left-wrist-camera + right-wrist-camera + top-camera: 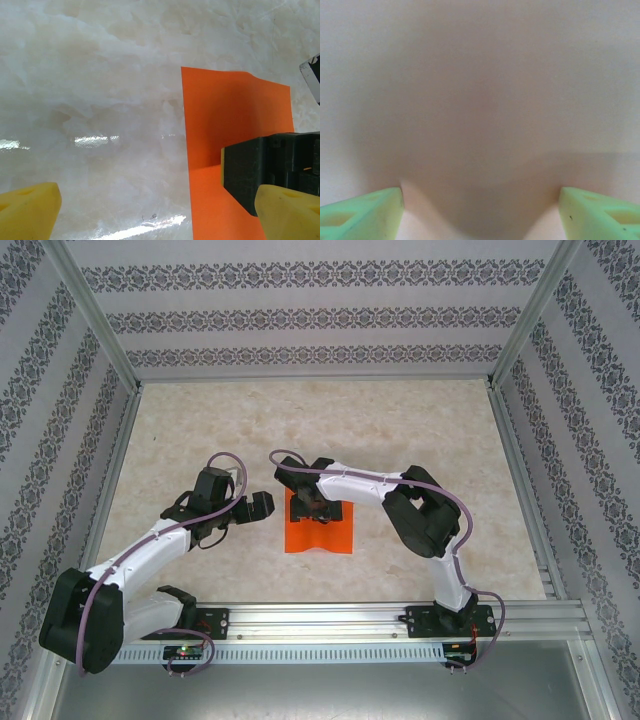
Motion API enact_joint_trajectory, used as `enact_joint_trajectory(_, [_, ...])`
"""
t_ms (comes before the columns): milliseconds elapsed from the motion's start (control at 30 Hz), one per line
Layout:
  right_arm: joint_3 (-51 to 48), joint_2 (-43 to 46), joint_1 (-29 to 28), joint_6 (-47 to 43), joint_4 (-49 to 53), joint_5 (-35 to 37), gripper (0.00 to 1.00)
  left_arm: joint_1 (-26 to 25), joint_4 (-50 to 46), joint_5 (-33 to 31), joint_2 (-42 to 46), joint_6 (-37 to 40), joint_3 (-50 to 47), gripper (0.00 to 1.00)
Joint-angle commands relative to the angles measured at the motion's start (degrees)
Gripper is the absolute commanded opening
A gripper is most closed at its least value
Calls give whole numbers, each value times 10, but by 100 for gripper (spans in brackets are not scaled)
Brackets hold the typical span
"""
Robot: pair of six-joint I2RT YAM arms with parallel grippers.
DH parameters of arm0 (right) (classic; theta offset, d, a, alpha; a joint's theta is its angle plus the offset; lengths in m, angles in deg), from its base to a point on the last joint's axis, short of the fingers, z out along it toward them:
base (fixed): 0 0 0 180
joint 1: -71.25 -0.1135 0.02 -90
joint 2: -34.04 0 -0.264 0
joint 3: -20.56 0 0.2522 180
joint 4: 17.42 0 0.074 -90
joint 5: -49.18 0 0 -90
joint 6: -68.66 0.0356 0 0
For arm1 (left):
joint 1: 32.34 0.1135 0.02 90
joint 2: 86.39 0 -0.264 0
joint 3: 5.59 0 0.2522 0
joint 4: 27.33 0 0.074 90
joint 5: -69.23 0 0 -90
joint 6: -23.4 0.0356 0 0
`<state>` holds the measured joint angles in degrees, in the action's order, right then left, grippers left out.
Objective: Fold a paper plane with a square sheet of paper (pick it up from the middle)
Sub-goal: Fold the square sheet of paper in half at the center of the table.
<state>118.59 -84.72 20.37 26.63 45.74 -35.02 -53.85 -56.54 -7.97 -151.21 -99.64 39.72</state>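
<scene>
The square sheet of paper lies bright orange on the marble table between the two arms, and its near edge is wavy. My right gripper stands on the middle of the sheet, pointing down. In the right wrist view its green fingertips sit far apart at the bottom corners, around a blurred pale surface; the right gripper is open. The left wrist view shows the sheet bowed up, with the right gripper's black finger on it. My left gripper is open just off the sheet's left edge.
Patterned walls on aluminium posts close in the table on three sides. A metal rail with both arm bases runs along the near edge. Bare marble lies behind and on both sides of the sheet.
</scene>
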Motion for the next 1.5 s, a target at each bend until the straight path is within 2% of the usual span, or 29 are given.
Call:
enact_joint_trajectory(0, [-2, 3, 4, 4, 2, 12, 74, -4, 8, 2, 14, 11, -2, 100])
enact_joint_trajectory(167, [-5, 21, 3, 3, -1, 12, 68, -4, 3, 1, 14, 13, 1, 100])
enact_joint_trajectory(300, [-13, 47, 3, -3, -16, 0, 52, -4, -1, -5, 15, 10, 1, 100])
enact_joint_trajectory(533, [-28, 103, 10, 3, -42, -4, 46, -4, -15, -16, 21, 10, 8, 100])
enact_joint_trajectory(700, [-64, 147, 26, 11, -101, -48, 40, -4, -17, -22, 21, 3, 16, 100])
enact_joint_trajectory(833, [-116, 194, 45, 40, -193, -106, 40, -4, -18, -19, 27, 0, 16, 100])
enact_joint_trajectory(1033, [-254, 281, 83, 131, -454, -219, 42, -4, -17, -5, 32, 2, 23, 100])
enact_joint_trajectory(1133, [-276, 295, 91, 140, -470, -214, 44, -4, -16, -1, 34, 0, 25, 100])
enact_joint_trajectory(1467, [-358, 237, 96, 185, -541, -184, 45, -5, -5, 30, 33, -1, 27, 100])
